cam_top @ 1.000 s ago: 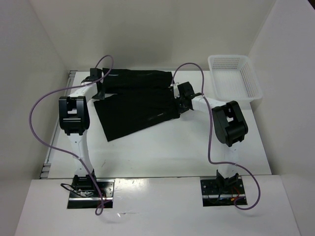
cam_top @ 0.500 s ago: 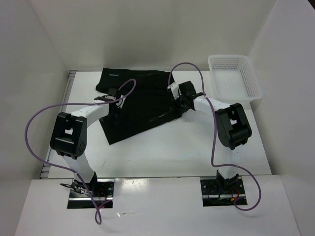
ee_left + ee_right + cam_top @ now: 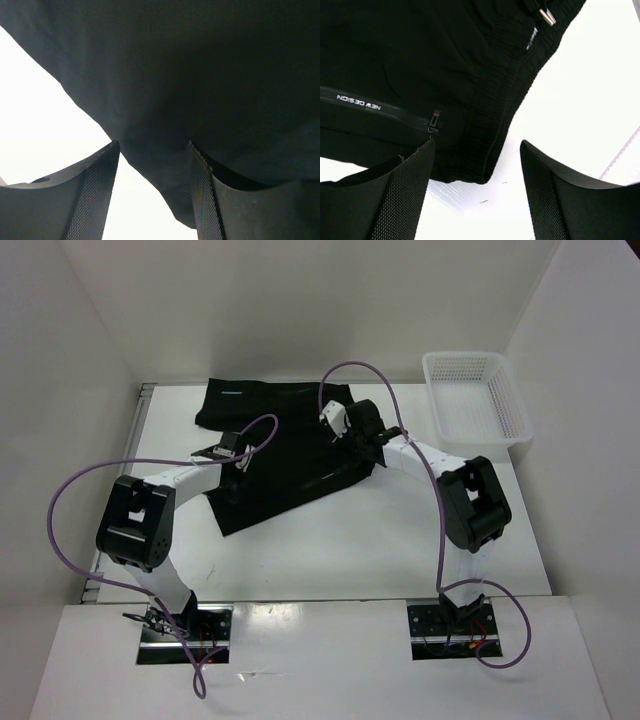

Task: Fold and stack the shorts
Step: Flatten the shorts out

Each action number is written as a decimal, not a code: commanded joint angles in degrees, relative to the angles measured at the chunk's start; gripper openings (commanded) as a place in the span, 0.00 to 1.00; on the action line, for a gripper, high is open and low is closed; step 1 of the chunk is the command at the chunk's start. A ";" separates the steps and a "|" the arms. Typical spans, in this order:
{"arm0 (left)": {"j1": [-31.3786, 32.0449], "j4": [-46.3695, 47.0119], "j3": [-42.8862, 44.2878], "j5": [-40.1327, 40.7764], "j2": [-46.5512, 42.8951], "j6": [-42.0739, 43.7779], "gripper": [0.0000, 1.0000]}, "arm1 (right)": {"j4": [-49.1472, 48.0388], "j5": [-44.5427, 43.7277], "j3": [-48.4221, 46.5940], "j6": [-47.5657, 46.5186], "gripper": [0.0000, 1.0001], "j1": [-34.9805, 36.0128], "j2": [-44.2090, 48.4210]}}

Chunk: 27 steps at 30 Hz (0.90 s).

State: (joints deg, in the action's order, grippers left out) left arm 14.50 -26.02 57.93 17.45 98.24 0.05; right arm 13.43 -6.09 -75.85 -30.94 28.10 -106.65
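While both bases sit at the bottom of the overhead view, the arms reach up the frame across the white table (image 3: 350, 540). The shorts (image 3: 290, 455) lie above centre, black, with a flat band along the far side and a slanted part running towards the lower left.

The left gripper (image 3: 230, 448) hangs over their left part. In its wrist view the fingers (image 3: 95, 195) stand spread, with dark cloth beyond them and nothing pinched. The right gripper (image 3: 335, 423) is over the upper right part (its jaws equally wide apart). Its camera shows the ribbed waistband edge and small pale lettering (image 3: 358, 98). A white mesh basket (image 3: 470, 357) sits at the upper right, apart from the shorts.
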 commanded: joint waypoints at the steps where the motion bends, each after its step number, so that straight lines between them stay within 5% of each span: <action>1: 0.70 -1.14 -3.62 -2.34 2.14 -0.05 0.64 | -1.48 0.97 -2.19 -0.70 0.72 -0.24 0.22; 5: 0.70 -2.37 -3.62 -2.34 2.14 -0.05 0.64 | 0.36 3.44 -3.60 -0.17 0.43 0.29 -4.52; 10: 0.70 -3.51 -4.31 -2.34 0.55 -0.05 0.64 | 2.21 3.45 -2.46 -0.79 0.23 0.29 -7.61; 19: 0.70 -5.27 -6.08 -2.34 -1.03 -0.05 0.63 | 8.98 5.38 5.79 -7.72 0.14 4.33 -6.29; 27: 0.70 -7.20 -9.94 -1.81 -6.56 -0.05 0.63 | 15.21 4.68 16.96 -14.31 0.02 11.62 4.06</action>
State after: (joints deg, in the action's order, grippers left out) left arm 14.90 -26.09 51.20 17.67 92.05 -0.03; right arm 18.87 -4.45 -62.50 -42.83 39.11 -105.08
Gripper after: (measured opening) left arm 0.629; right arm 0.030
